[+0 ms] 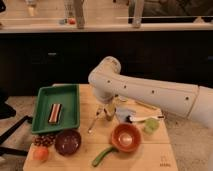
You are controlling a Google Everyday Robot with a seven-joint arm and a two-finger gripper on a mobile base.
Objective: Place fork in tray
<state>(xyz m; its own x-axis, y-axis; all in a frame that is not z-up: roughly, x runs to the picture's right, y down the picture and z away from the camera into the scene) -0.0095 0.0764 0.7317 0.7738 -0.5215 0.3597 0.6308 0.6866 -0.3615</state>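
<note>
The fork (94, 124) is a thin silver utensil lying on the wooden table, just right of the green tray (41, 114). It points from the table's middle toward the maroon bowl. The tray sits at the left and holds a small striped bar (54, 113). My white arm reaches in from the right and bends down at the elbow. My gripper (106, 112) hangs low over the table at the fork's far end, close beside or touching it. The arm hides part of the table behind it.
A maroon bowl (67, 141), dark grapes (45, 140) and an orange fruit (41, 153) lie at front left. An orange bowl (125, 137), a green-handled utensil (104, 156), a white-handled utensil (145, 119) and a pale green cup (151, 125) lie to the right of the fork.
</note>
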